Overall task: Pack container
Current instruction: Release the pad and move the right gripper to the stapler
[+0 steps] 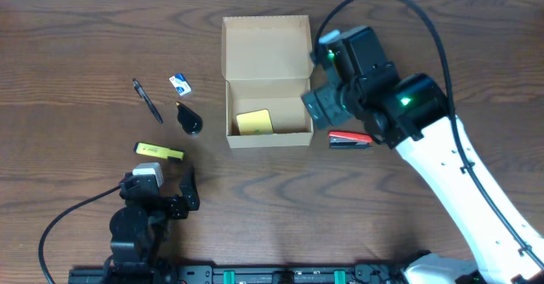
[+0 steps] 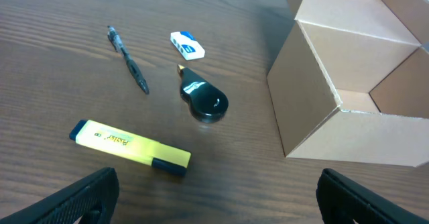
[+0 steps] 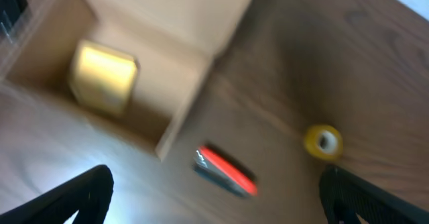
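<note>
The wooden bench [image 1: 76,37] is dark brown. The white right arm [image 1: 459,173] reaches in from the near right corner. Its pincer [image 3: 216,180] is spread wide with nothing in it, above the right wall of the cardboard box [image 1: 270,139].

The box sits mid-bench toward the far edge, its lid flap standing open on the far side. The black left arm [image 1: 136,224] rests at the near edge, left of centre. Its pincer [image 2: 218,180] is also spread wide and holds nothing.

Left of the box lie a yellow highlighter [image 1: 159,151], a dark pen [image 1: 146,100], a black teardrop-shaped object [image 1: 190,119] and a small white-and-blue eraser [image 1: 180,83], all apart from one another.

A red stapler [image 1: 350,139] lies just beside the box's near right corner. A yellow pad [image 1: 254,122] lies inside the box, toward its near left corner. The blurred right wrist view shows a small yellow roll [image 3: 324,142] on the wood.
</note>
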